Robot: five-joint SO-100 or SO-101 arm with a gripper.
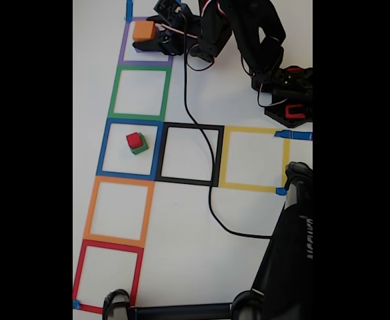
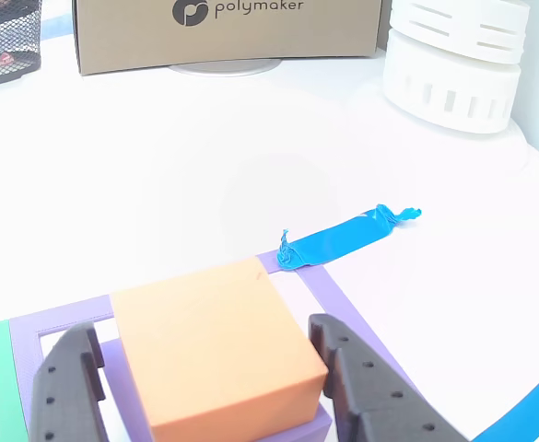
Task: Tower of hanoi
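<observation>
end effector [image 2: 209, 387]: jaws apart, straddling orange cube [image 2: 216, 354]; contact unclear
orange cube: atop purple block [image 2: 131, 391], in purple square [image 1: 124, 50]
red cube [image 1: 135, 140]: on green cube [image 1: 141, 148], blue square [image 1: 105, 150]

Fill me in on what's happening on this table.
A black robot arm is working at the purple taped square at the top of the fixed view. Its gripper has its jaws on either side of an orange block that sits on a purple block; the pictures don't show whether they are pressing it. A red cube is stacked on a green cube in the blue square. The other coloured squares hold no blocks.
</observation>
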